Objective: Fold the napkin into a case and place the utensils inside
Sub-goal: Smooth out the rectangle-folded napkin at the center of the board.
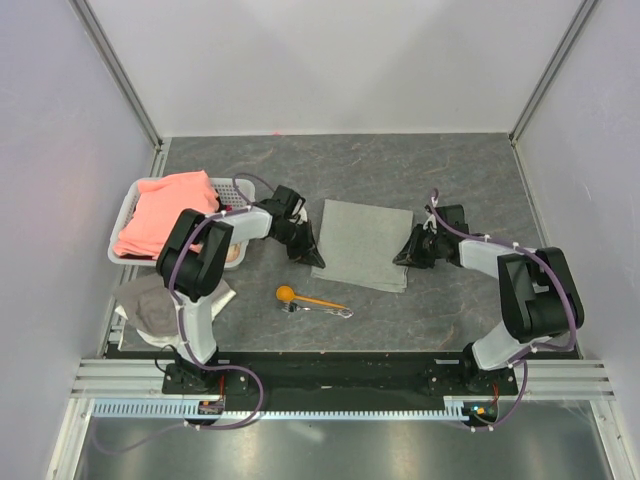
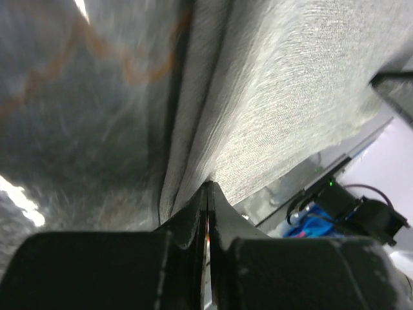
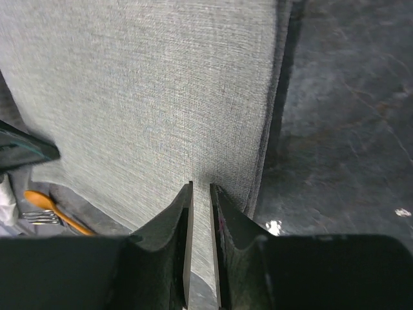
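From up here the napkin (image 1: pixel 362 243) lies flat in the middle of the tabletop (image 1: pixel 450 170), directly between my two arms, its left and right edges running from near to far. My left hand (image 1: pixel 306 245) sits at the left edge, and its wrist view shows the fingers pinched shut on that hem. My right hand (image 1: pixel 408 252) straddles the right edge with only a narrow slot between its fingers; the cloth fills that slot, but I cannot tell whether it is truly gripped. The next fold, I judge, turns on the two hands facing each other across the cloth. The orange spoon (image 1: pixel 300 297) and fork (image 1: pixel 335 311) lie crosswise just beyond its near edge, closer to my left arm. I can read no writing anywhere.
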Motion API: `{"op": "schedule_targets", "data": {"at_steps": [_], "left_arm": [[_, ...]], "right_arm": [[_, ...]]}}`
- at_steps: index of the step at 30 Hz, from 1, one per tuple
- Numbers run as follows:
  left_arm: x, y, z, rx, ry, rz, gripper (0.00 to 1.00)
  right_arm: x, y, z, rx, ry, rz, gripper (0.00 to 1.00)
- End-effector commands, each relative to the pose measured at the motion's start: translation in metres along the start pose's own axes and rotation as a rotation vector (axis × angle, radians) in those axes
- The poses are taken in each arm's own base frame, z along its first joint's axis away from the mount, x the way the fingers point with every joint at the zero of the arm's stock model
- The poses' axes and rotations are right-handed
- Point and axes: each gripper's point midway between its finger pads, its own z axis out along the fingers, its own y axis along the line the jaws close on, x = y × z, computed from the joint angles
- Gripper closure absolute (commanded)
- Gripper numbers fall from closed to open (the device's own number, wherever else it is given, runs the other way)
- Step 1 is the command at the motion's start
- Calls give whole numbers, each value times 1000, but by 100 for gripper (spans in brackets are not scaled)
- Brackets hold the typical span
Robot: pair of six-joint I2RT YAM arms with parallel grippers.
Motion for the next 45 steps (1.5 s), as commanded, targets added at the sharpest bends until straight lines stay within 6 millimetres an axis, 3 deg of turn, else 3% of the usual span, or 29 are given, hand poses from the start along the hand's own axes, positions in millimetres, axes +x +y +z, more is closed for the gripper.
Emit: {"op": "schedule_targets", "data": {"at_steps": [1,3,6,9,15,16,18,19,20,21,22,24,25,27,28,29,31,32,34,35,39,43,45], "left_arm": [[-33,31,-5,-194,-127,71,92],[-34,24,-17,-196,-148,103,90],[-23,13,-23,-142,-125,131,84],[-7,7,-16,-101,-93,153,81],[13,-4,1,-67,-66,129,85],[11,-17,-9,-46,-110,152,85],[17,-18,-17,-67,-159,143,85],[15,-28,-34,-52,-223,151,85],[16,-19,-40,-81,-267,135,83],[15,-22,-48,-72,-299,127,77],[15,-26,-54,-55,-324,129,75],[23,-43,-70,18,-337,150,75],[24,-48,-75,39,-343,151,75],[23,-69,-90,116,-366,169,74],[18,-76,-95,144,-382,177,74],[12,-92,-103,201,-389,200,74],[-5,-95,-102,216,-376,171,81],[-15,-108,-107,248,-376,180,83],[-33,-106,-96,252,-345,140,88],[-45,-117,-101,270,-366,144,90],[-67,-124,-89,293,-373,111,91],[-80,-119,-66,305,-349,80,91],[-86,-118,-58,306,-344,78,92]], "right_arm": [[4,-33,-14,162,-50,-25,75],[3,-42,-22,231,-49,-49,73],[-11,-38,-33,249,-95,-78,63],[-25,-21,-34,200,-117,-98,55],[-53,2,-32,142,-129,-144,51],[-57,3,-34,148,-133,-148,51],[-68,14,-38,138,-146,-163,48],[-70,19,-36,125,-141,-170,47],[-74,34,-36,101,-146,-194,45],[-72,39,-31,93,-132,-202,44],[-69,57,-26,61,-121,-226,43],[-56,75,-11,25,-78,-248,43],[-42,103,-2,-48,-51,-268,43],[-25,125,11,-132,-12,-263,45],[-17,142,18,-192,-17,-267,47],[-10,150,21,-223,-1,-233,56],[-1,158,30,-242,0,-234,66],[-2,163,32,-252,-15,-224,78],[5,166,38,-274,-8,-219,88],[7,168,41,-280,-3,-207,91],[33,166,58,-283,66,-199,97],[71,157,71,-275,142,-212,98],[80,147,72,-258,156,-216,99]]}}
